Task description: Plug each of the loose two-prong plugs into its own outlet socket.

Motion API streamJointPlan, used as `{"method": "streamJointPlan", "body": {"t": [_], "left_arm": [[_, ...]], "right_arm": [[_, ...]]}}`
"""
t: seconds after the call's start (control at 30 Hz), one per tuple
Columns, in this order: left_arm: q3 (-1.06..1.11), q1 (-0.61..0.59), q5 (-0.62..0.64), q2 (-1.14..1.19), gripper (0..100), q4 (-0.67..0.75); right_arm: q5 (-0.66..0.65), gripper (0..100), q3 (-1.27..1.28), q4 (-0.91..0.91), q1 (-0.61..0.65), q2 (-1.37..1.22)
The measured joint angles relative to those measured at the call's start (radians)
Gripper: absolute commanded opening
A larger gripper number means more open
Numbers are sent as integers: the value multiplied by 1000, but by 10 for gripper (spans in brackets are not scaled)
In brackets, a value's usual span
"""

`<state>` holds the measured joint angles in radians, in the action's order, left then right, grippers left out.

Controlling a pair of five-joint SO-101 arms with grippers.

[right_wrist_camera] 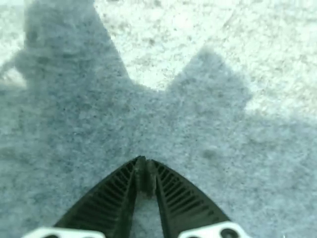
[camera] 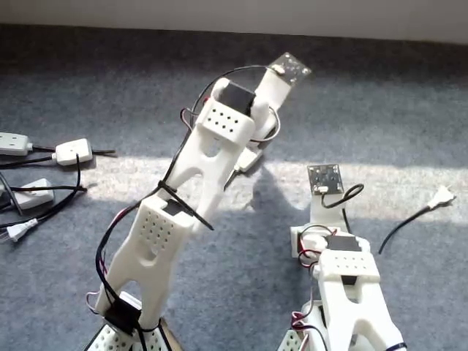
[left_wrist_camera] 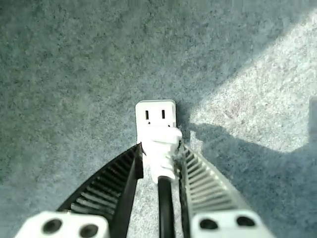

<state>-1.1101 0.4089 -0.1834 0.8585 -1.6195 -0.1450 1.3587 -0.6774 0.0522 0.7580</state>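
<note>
My left gripper [left_wrist_camera: 160, 148] is shut on a white two-prong plug [left_wrist_camera: 163, 141] with a black cord. The plug's front end meets a white outlet socket [left_wrist_camera: 155, 113] lying on the carpet, whose two slots still show above the plug. In the high view this gripper [camera: 247, 161] is stretched out over the middle of the carpet. My right gripper [right_wrist_camera: 146, 166] is shut on nothing, close above bare carpet near its own base. Another loose white plug [camera: 442, 196] with a black cord lies at the far right.
At the left edge lie white outlet blocks [camera: 13, 142] [camera: 73, 151] [camera: 33, 194], black cords and another white plug [camera: 18, 232]. Grey carpet [camera: 380, 117] covers the floor, crossed by a sunlit band. The right arm [camera: 344, 270] sits folded at the lower right.
</note>
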Motion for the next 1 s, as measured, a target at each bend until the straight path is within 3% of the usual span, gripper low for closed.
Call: {"method": "streamJointPlan", "body": {"t": [0.37,1.0], "left_arm": [[-17,0,0,80,6,98],[-17,-12,0,81,6,61]], "right_arm": [[0,6,0,0,0,0],[0,6,0,0,0,0]]}}
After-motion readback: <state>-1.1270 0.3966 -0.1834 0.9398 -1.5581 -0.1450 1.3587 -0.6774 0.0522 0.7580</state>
